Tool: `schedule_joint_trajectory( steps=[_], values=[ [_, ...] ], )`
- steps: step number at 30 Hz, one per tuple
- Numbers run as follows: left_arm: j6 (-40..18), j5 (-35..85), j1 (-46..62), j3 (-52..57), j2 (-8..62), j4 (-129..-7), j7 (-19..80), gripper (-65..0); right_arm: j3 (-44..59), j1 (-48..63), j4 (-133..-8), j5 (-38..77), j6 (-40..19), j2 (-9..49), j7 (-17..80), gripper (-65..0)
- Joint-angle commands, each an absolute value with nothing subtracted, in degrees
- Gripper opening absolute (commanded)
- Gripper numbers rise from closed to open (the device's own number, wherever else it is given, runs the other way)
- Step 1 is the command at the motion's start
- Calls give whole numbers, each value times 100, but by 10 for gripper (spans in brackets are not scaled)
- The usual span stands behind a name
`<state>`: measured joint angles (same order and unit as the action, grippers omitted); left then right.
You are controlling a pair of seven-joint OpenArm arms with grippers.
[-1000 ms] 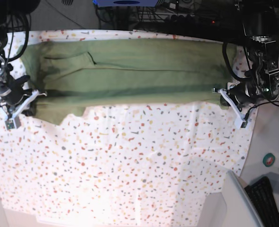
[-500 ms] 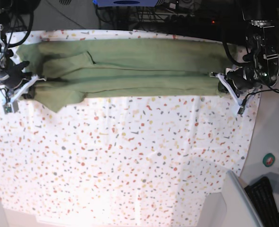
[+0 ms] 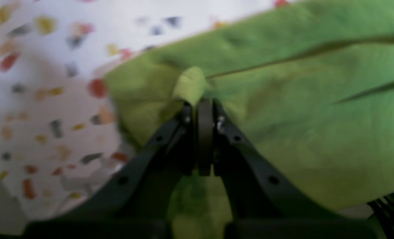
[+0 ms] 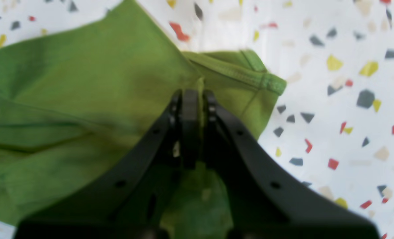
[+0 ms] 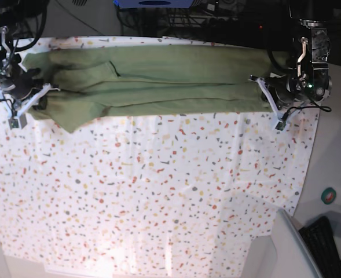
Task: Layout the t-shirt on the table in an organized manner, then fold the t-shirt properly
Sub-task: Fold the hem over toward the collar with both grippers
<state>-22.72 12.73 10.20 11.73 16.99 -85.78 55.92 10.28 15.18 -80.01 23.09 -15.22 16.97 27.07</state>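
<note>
The olive-green t-shirt (image 5: 158,81) lies stretched in a long folded band across the far part of the speckled table (image 5: 158,191). My left gripper (image 5: 261,88) holds its end at the base view's right. In the left wrist view that gripper (image 3: 202,103) is shut on a pinched fold of the t-shirt (image 3: 316,116). My right gripper (image 5: 46,91) holds the other end at the base view's left. Seen from the right wrist, the gripper (image 4: 192,94) is shut on the t-shirt (image 4: 84,83) beside a stitched hem corner. Speckled table (image 4: 349,116) shows around both grips.
The table's right edge drops to a plain grey surface with a green tape roll (image 5: 329,195). A keyboard (image 5: 323,243) and a pale bin (image 5: 283,249) sit at the near right corner. Dark cables and equipment (image 5: 176,17) line the far edge.
Both grippers have carried the t-shirt's near edge toward the far side of the table. The green band is narrower and lies farther back. Both stay shut on the cloth.
</note>
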Motion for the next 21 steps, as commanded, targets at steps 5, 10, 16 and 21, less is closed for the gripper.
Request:
schedule_joint_trajectory(
  steps=[5,10,16,21],
  values=[
    [-2255,1121,954,1007,1745,-8655,5525,-650,1086,1508,-8004,2334,-1508,1789,2598,-650],
    [-2255,1112,927,989,1754,-8655,5525,-650,1095,1578,-8013,2334,-1499,1789,2598,-650],
    [-2255,1112,927,1007,1789,-8664,5552,-650,1095,1719,-8171,2343,-840,1789,2598,-444],
    [-2255,1112,963,1068,1798,-8743,5560,-462,1332,1877,-8558,2334,-787,1789,2598,-380]
  ],
)
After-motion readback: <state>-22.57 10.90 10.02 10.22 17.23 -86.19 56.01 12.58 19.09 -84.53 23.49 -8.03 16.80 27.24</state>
